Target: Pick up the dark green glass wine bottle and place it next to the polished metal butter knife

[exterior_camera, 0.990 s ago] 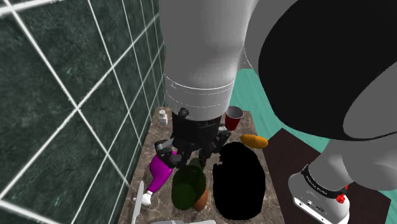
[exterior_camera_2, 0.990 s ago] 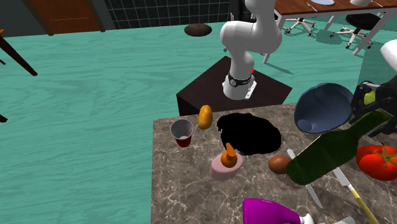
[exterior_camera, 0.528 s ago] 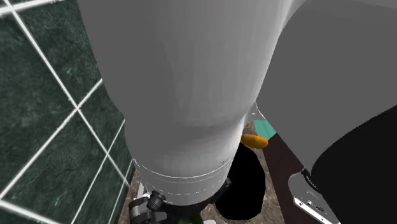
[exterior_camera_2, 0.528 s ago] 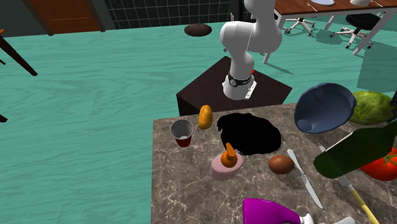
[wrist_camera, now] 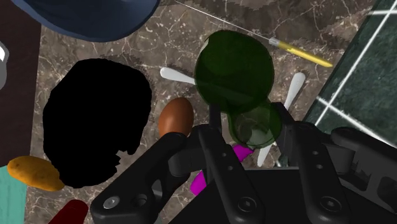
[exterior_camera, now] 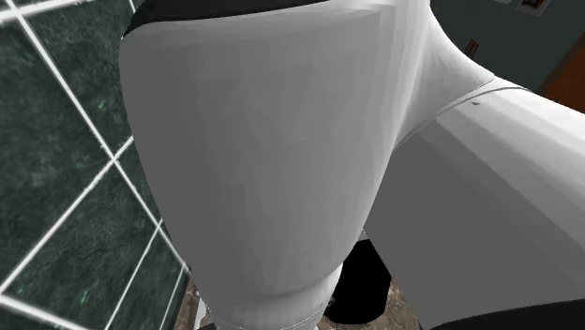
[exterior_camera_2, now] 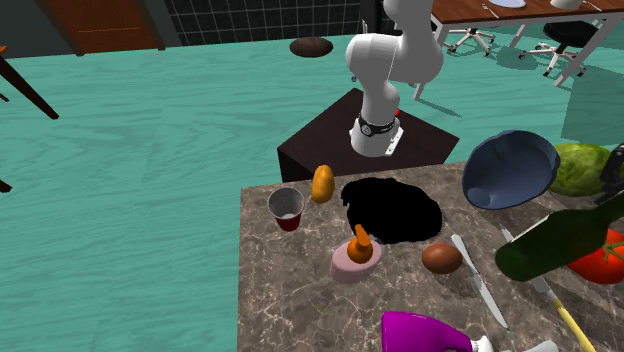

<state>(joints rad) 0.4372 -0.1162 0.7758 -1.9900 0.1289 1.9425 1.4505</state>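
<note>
**One dark green bottle (exterior_camera_2: 555,240) aloft in the claw (wrist_camera: 250,130)**

Both black fingers (wrist_camera: 221,160) clasp the bottle at its narrow end, as the wrist view shows. The wide body hangs beyond them over the marbled surface (exterior_camera_2: 290,290).

In the second exterior view the bottle hangs tilted at the picture's right edge. Its wide end is the lower one and points toward the butter knife (exterior_camera_2: 477,281), near it but apart. The knife lies flat on the surface, with one end just beside a brown egg (exterior_camera_2: 441,258).

A red tomato (exterior_camera_2: 598,263) sits behind the bottle, and a yellow-handled utensil (exterior_camera_2: 568,322) runs out from behind it toward the lower right corner. Farther back are a green cabbage (exterior_camera_2: 585,168) and a blue bowl (exterior_camera_2: 510,168) beside it.

Toward that view's left lie a black blob (exterior_camera_2: 392,210), a red cup (exterior_camera_2: 287,208), an orange lump (exterior_camera_2: 322,183) and a pink item with an orange top (exterior_camera_2: 357,255). A purple thing (exterior_camera_2: 425,333) sits at the lower edge.

The arm's base (exterior_camera_2: 385,90) rises from a dark stand (exterior_camera_2: 330,145) on a teal floor (exterior_camera_2: 150,150).

In the shoulder view the white arm looms close to the camera, with a dark green tiled wall (exterior_camera: 56,141) at the left
</note>
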